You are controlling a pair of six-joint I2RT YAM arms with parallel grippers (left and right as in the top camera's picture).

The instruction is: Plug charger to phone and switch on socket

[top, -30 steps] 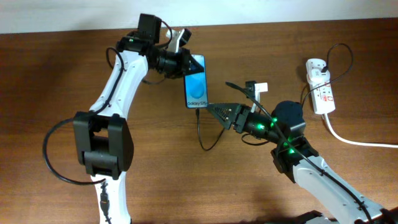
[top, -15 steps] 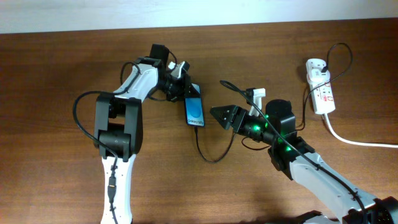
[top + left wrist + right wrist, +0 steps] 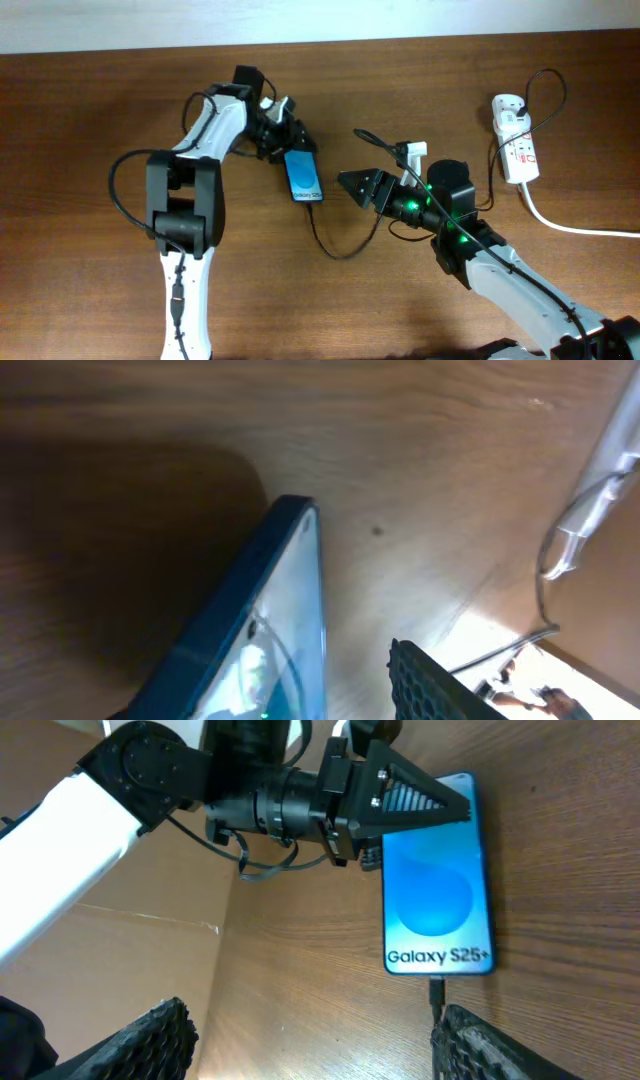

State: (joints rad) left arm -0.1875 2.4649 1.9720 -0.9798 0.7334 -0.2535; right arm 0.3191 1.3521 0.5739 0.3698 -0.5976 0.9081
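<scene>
Left arm (image 3: 200, 135) doubled back at the elbow, wrist angled inward, tool (image 3: 287, 140) opening at the top end of the phone (image 3: 303, 177). Right arm (image 3: 520, 290) stretched toward centre, tool (image 3: 358, 186) empty, fingers spread wide, aimed at the left one.

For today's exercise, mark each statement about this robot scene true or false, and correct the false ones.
1. The charger is plugged into the bottom end of the phone. True.
2. The phone's screen is dark. False: it is lit blue and reads "Galaxy S25+".
3. The right claw is shut on the charger. False: its jaws stand open and hold nothing.
4. The socket lies apart from both claws. True.
5. The left claw is at the phone's top end, opposite the plug. True.
</scene>
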